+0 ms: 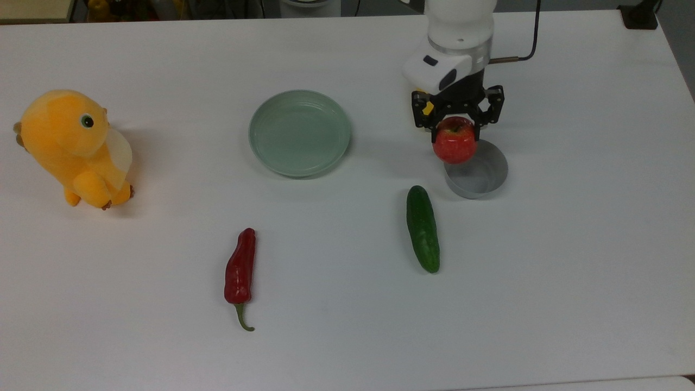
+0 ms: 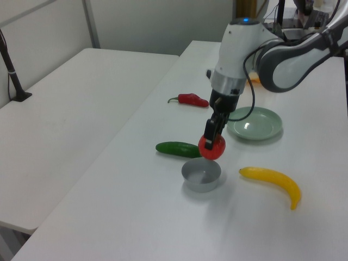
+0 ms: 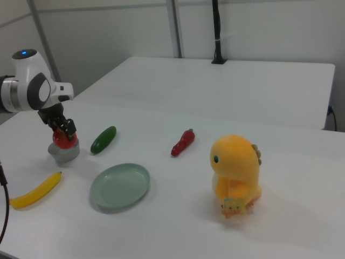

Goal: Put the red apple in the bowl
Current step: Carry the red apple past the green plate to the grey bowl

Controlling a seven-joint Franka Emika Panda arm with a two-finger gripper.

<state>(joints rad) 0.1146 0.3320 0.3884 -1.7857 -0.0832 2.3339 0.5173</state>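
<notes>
The red apple hangs in the air, and my gripper is shut on it from above. It overlaps the upper left rim of the grey bowl in the top view. In the left view the red apple hovers just above the far rim of the bowl, held by my gripper. In the right view the apple sits right over the bowl, under my gripper.
A pale green dish lies at the top view's left of the bowl. A cucumber lies just below the bowl there, a red chili pepper further left, a yellow plush toy at far left. A banana lies beside the bowl.
</notes>
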